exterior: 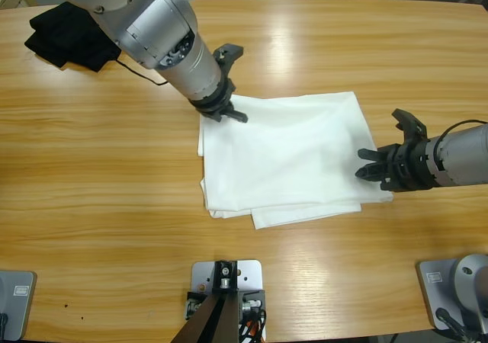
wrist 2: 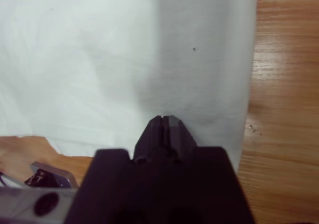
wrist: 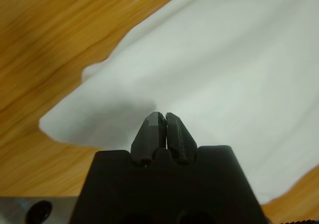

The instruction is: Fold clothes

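Left claw [exterior: 221,108] is sitting with its jaws pressed together at the upper-left corner of the folded white T-shirt [exterior: 286,156], seemingly pressing down on the cloth rather than gripping it, while the black garment [exterior: 65,40] is lying bunched at the far-left corner of the surface [exterior: 99,206]. Right claw [exterior: 375,168], jaws likewise closed, is resting on the shirt's right edge. For the next fold, I judge both should be opening, pinching every layer at matching corners, and carrying the edge over level so that nothing is skewing.
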`<state>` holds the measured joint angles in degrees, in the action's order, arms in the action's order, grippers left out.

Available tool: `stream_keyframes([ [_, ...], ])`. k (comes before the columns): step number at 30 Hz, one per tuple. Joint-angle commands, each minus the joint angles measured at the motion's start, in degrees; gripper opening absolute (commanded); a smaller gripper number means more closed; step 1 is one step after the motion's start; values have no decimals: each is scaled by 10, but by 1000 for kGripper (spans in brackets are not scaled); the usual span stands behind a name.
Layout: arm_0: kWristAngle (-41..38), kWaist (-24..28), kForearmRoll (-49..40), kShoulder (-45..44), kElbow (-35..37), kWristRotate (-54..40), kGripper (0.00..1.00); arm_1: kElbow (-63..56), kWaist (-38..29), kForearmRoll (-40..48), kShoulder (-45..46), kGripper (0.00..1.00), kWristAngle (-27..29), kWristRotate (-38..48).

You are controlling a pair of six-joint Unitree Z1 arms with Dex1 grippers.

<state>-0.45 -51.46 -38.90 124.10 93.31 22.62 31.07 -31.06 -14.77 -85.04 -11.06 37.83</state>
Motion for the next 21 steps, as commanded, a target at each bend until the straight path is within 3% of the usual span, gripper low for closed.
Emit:
stream_keyframes([
  [1, 26, 26, -21, 63, 4, 15, 0, -11, -9, -23, -40, 0, 17, 16],
  [9, 25, 59, -17, 88, 16, 16, 0, -10, -37, -40, -56, 0, 16, 29],
  [21, 16, 67, -27, 69, -1, 16, 0, -6, -37, -62, -68, 0, 17, 32],
])
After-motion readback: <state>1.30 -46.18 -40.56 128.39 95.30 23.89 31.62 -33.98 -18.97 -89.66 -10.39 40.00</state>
